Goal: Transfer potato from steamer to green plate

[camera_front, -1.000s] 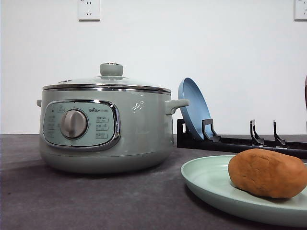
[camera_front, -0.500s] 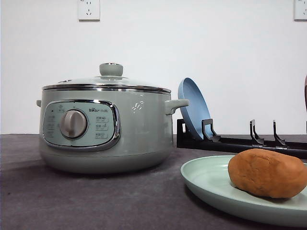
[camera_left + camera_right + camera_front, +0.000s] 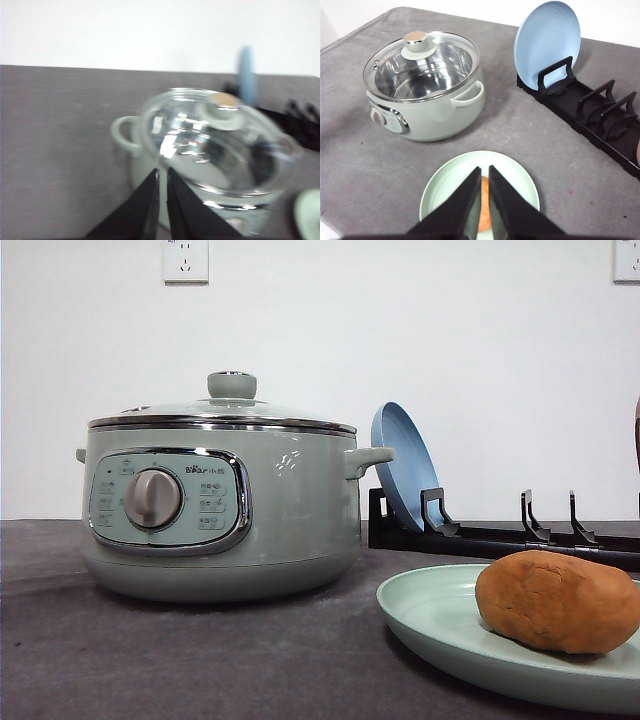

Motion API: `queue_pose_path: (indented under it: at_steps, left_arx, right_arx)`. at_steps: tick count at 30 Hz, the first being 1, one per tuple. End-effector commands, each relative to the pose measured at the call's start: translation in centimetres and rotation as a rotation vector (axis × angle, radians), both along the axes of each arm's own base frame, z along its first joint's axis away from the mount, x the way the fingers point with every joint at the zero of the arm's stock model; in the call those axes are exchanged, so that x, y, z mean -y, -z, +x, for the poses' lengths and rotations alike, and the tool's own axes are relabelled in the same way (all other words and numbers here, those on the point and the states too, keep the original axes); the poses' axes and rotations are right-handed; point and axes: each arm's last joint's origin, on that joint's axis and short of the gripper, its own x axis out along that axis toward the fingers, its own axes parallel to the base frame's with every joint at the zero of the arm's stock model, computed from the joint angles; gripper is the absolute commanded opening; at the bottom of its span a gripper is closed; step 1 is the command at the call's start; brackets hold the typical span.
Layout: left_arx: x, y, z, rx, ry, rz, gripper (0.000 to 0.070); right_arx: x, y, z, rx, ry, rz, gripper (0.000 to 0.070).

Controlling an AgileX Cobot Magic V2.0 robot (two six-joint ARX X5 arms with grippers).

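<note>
1. Front view: nearest the camera, at about four o'clock on the table [image 3: 200, 660], the potato [image 3: 558, 602] lies on the green plate [image 3: 440, 625], its long axis running across the picture, resting on the plate's floor inside the rim.
2. Further back, at about nine o'clock from the plate, stands the steamer [image 3: 225, 505] with its glass lid [image 3: 225, 412] seated on the rim and the knob on top. Pot and plate are apart, with bare table between them.
3. Behind the plate, at about twelve o'clock, a black dish rack [image 3: 500, 535] holds a blue plate [image 3: 405, 465] upright in its leftmost slot.
4. In the right wrist view the right gripper [image 3: 483, 200] hangs above the green plate, its two fingers drawn almost together with only a thin slit between them and nothing held. The potato shows through that slit, directly beneath the fingertips, so this arm is by far the nearer one to it.
5. In the left wrist view the left gripper [image 3: 162, 200] is likewise nearly closed and empty, poised over the near rim of the steamer, with the lidded pot just beyond the fingertips. The picture is blurred there.
6. Judged from how things lie, the transfer looks complete: potato on plate, lid back on, both grippers free. If anything is left, it would be pulling the arms away.
</note>
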Motion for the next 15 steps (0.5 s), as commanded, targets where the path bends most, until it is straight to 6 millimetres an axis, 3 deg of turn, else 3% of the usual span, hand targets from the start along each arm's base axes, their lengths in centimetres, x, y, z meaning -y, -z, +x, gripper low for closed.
queue_pose_path:
  at_steps: [1, 8, 15]
  left_arx:
    - [-0.2, 1.7, -0.1, 0.026, -0.023, 0.008, 0.0022]
    - [-1.0, 8.1, 0.0, 0.029, -0.115, 0.101, 0.0022]
    - [-1.5, 11.7, 0.3, 0.01, -0.169, 0.104, 0.0022]
  right_arx:
    - [0.0, -0.3, 0.0, 0.015, -0.006, 0.006, 0.0015]
    - [0.0, -0.3, 0.0, 0.015, -0.006, 0.006, 0.0015]
    - [0.0, -0.3, 0.0, 0.015, -0.006, 0.006, 0.0015]
